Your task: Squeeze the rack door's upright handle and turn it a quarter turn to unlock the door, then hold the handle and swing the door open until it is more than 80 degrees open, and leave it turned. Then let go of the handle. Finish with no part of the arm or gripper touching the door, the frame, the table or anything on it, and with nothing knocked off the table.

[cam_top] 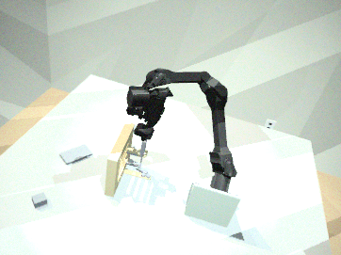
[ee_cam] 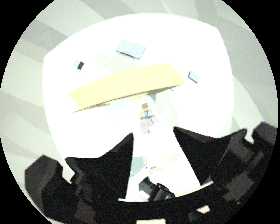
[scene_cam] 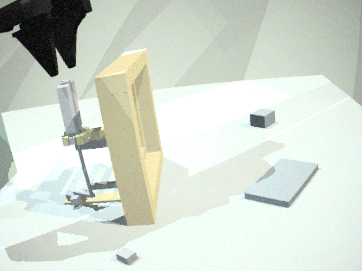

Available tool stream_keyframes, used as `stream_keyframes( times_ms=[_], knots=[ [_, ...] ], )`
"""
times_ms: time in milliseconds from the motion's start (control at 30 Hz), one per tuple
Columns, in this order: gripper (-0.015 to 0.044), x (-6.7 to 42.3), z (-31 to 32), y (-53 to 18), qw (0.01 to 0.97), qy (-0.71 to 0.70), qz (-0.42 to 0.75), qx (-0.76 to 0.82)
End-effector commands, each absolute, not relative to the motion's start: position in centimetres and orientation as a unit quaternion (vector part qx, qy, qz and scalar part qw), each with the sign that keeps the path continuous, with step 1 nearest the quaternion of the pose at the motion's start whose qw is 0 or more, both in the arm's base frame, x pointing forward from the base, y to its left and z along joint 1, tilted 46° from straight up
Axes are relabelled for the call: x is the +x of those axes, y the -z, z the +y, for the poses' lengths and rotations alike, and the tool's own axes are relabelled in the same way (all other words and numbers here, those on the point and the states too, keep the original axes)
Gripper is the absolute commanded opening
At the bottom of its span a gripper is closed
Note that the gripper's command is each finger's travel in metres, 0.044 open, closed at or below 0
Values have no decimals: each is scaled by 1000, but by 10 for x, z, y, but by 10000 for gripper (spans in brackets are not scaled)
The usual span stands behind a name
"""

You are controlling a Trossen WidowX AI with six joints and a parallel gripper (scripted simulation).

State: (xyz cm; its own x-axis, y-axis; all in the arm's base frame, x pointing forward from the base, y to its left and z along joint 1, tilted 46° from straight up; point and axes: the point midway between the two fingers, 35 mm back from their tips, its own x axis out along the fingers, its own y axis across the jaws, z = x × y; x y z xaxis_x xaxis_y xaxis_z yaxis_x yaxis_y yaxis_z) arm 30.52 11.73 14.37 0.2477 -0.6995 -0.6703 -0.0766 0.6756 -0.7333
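A tan rack frame [cam_top: 113, 175] [scene_cam: 112, 111] [ee_cam: 127, 86] stands upright on the white table. On its near side, tan brackets carry the upright grey handle [cam_top: 143, 151] [scene_cam: 69, 108], which has a thin rod running down below it. The door panel is hard to tell apart from the frame. My gripper [cam_top: 144, 135] [scene_cam: 63, 71] [ee_cam: 153, 131] points down just above the handle's top. Its fingers are apart with nothing between them. In the exterior view a small gap shows between the fingertips and the handle top. From the wrist, the handle's parts look small and washed out.
A flat grey slab [cam_top: 76, 154] [scene_cam: 282, 182] [ee_cam: 131, 49] and a grey block [cam_top: 40, 199] [scene_cam: 262, 118] [ee_cam: 79, 65] lie beyond the frame. A smaller block [scene_cam: 126, 255] [ee_cam: 194, 76] lies off the frame's other end. A pale panel [cam_top: 212, 204] stands beside the arm's base.
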Motion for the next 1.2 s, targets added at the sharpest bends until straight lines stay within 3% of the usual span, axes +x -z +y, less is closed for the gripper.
stream_keyframes(
  times_ms=[0, 1133, 1167],
  knots=[
    [284, 307, 111, -137, 705, 218, 581, -343],
    [284, 316, 73, -102, 669, 207, 625, -344],
    [258, 316, 73, -102, 669, 207, 625, -344]
  ],
)
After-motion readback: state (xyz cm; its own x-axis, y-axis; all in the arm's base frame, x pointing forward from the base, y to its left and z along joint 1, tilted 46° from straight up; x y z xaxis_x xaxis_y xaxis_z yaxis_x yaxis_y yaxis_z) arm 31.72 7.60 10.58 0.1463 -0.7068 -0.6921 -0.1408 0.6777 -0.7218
